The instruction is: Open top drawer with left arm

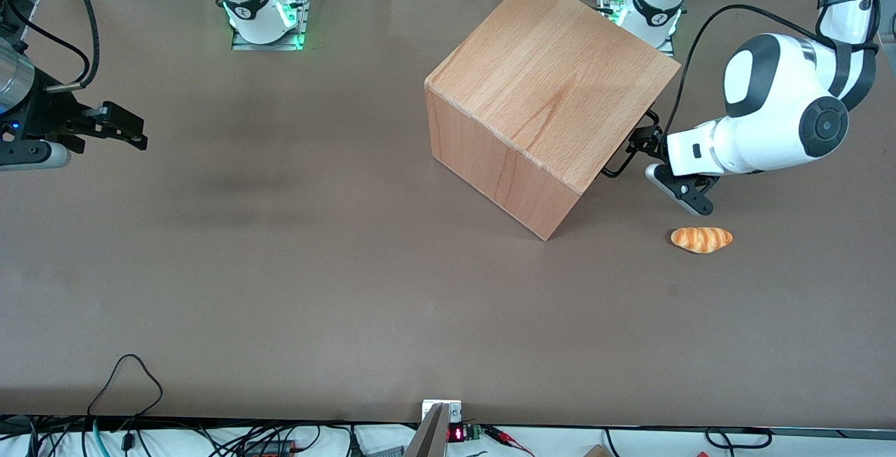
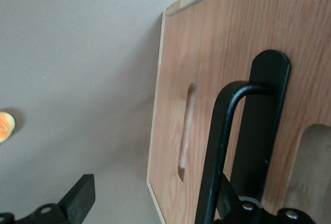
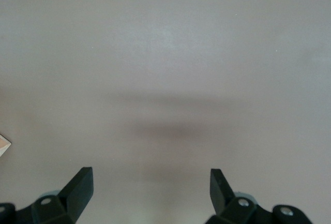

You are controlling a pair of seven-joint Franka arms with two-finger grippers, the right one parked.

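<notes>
Now left arm's gripper (image 1: pixel 640 156) sits at the cabinet (image 1: pixel 539 93) front, fingers spread, one finger hooked inside the top drawer (image 2: pixel 222 79) handle (image 2: pixel 220 151). Drawer looks closed; close on the bar, pull straight out, squarely.

Shut top drawer (image 2: pixel 217 53), black handle (image 2: pixel 220 146)

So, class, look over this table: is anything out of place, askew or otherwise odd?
The wooden cabinet sits turned at an angle to the table edges, one corner toward the front camera. A bread roll lies loose beside it, nearer the camera than the left arm's end effector, which is at the black drawer handle, fingers open. Nothing is spilled or damaged.
</notes>
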